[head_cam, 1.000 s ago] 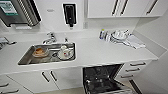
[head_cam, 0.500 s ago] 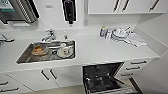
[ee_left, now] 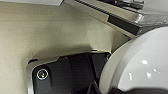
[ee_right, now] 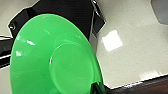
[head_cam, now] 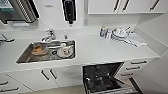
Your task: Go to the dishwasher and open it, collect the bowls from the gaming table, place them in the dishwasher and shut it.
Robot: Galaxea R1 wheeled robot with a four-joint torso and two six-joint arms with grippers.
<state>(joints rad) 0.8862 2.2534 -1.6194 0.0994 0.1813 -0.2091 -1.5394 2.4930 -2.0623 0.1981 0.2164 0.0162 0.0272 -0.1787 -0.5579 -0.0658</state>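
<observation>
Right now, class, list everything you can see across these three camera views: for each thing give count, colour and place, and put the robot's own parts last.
Dishwasher: one, dark racked interior, open, below the countertop at right.
Countertop: one, white, across the middle of the head view.
Sink: one, steel, set in the countertop at left, with dishes inside; the count is unclear.
Tap: one, silver, behind the sink.
Stacked dishes: white, on the countertop at back right; the count is unclear.
Cloth: one, white, beside the stacked dishes.
Upper cabinets: white, dark handles, above right.
Lower cabinet doors: white, under the sink.
Green bowl: one, bright green, close to the right wrist camera, above a pale floor.
Dark wrist plate: robot's own, in the left wrist view.
</observation>
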